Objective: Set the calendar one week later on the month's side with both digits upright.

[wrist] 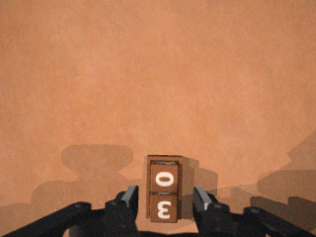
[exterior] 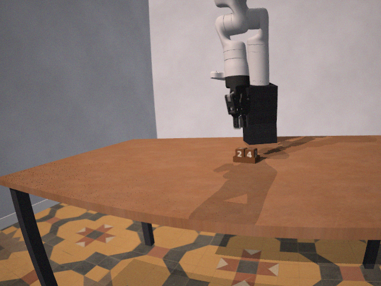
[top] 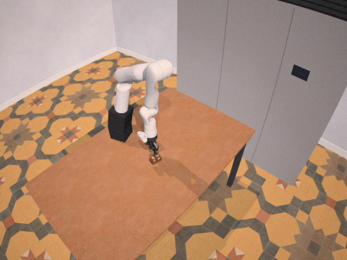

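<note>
The wooden calendar tray (top: 155, 162) (exterior: 244, 159) (wrist: 165, 157) lies flat on the table. Two brown cubes stand side by side in it. In the exterior view the left cube (exterior: 239, 153) shows an upright 2 and the right cube (exterior: 249, 153) an upright 4. From above, the wrist view shows a 0 lying sideways on one cube (wrist: 164, 179) and a 3 turned upside down on the other cube (wrist: 164, 208). My gripper (exterior: 240, 126) (wrist: 165, 198) is partly open and empty, above the cubes, with its fingers on either side in the wrist view. No month name is legible.
The brown table (top: 111, 190) (exterior: 138, 172) surrounds the tray. The arm's black base (top: 120, 125) (exterior: 261, 123) stands behind it. A grey cabinet (top: 238, 70) stands beyond the table's edge. Arm shadows fall across the table.
</note>
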Robot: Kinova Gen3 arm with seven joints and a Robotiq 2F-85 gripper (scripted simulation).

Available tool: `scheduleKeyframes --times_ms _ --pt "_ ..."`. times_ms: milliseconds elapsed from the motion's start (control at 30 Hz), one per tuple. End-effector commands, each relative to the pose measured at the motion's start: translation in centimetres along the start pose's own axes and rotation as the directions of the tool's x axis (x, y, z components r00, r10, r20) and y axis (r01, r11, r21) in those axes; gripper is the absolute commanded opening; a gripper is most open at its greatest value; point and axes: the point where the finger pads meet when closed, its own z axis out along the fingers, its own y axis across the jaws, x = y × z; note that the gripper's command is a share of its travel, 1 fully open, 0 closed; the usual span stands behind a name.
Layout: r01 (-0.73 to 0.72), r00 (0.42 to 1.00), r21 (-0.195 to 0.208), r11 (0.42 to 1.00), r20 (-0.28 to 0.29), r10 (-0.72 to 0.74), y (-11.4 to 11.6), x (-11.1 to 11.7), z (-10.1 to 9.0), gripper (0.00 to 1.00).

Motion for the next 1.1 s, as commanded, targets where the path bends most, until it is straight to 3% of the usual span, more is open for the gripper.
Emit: scheduleKeyframes --times_ms 0,467,1067 --pt "0.0 1.0 0.001 1.0 0.0 0.0 0.0 0.0 0.0 0.46" --pt "0.0 1.0 0.001 1.0 0.0 0.0 0.0 0.0 0.7 0.46" --pt "0.0 1.0 0.001 1.0 0.0 0.0 0.0 0.0 3.0 0.46"
